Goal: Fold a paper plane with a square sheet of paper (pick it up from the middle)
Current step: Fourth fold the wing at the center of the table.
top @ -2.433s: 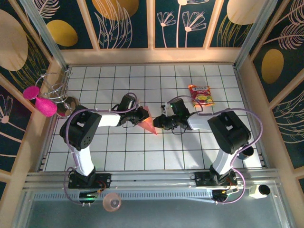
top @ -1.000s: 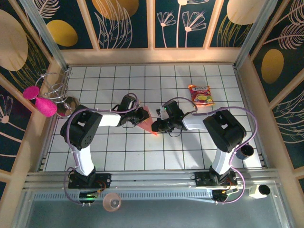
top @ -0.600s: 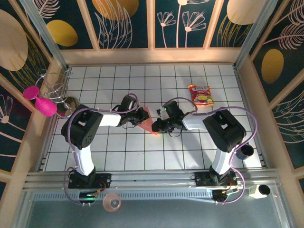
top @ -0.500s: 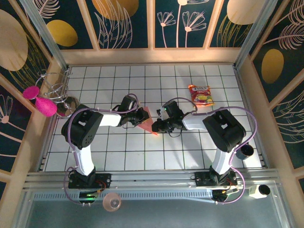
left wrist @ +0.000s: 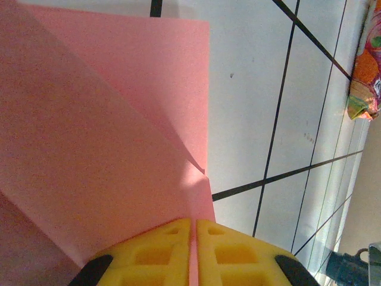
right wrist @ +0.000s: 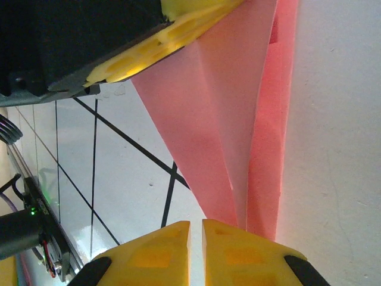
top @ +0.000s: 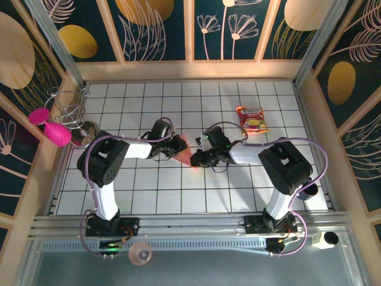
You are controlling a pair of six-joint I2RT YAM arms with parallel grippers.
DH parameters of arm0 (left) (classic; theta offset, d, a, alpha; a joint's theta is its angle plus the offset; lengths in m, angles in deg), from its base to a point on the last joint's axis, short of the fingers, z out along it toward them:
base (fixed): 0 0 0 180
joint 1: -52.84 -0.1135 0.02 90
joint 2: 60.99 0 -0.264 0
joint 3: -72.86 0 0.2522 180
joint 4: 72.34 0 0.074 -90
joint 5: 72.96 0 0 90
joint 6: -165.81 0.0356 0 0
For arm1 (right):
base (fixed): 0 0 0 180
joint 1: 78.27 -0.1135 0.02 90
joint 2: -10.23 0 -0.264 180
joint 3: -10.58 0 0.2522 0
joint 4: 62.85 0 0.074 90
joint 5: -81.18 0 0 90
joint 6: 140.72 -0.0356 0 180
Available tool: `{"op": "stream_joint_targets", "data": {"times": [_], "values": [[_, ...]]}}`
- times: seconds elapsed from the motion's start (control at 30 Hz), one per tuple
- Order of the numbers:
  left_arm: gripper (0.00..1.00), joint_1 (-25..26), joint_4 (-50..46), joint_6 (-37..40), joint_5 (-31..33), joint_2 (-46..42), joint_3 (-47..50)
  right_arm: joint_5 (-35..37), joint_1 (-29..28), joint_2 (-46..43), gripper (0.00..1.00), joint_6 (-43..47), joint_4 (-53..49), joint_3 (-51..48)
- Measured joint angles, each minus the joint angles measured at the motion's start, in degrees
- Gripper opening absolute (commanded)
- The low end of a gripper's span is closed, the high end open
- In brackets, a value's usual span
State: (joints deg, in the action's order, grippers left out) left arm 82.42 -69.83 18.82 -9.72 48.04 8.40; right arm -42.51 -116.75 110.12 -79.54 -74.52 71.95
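Left hand (top: 177, 146) pinches the folded pink paper (top: 186, 154) shut, anchoring it left of the snack packet (top: 251, 119) — right hand (top: 197, 158), closed too, meets its pointed tip, likely to crease it.

Folded thin paper (top: 187, 156): we see plain salmon pink.
Tiled table floor (top: 178, 190): we see white, black grid.
Crinkled snack packet (top: 252, 119), far right: red and yellow.
Left gripper's fingers (left wrist: 149, 256): yellow.

Folded paper (left wrist: 89, 119) matt, finely grainy; floor tiles (left wrist: 250, 107) smooth, semi-gloss; snack packet (top: 252, 119) glossy.
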Motion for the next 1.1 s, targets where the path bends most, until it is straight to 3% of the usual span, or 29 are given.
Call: {"op": "stream_joint_targets", "data": {"times": [0.93,1.1], "values": [[0.11,0.00,-0.72,0.26,0.02,0.55,-0.79,3.72,0.00,0.39,0.13,0.00,-1.05,-0.79],[0.11,0.00,-1.11,0.44,0.02,0.59,-1.01,3.98,0.00,-0.44,0.20,0.02,-1.14,-0.81]]}}
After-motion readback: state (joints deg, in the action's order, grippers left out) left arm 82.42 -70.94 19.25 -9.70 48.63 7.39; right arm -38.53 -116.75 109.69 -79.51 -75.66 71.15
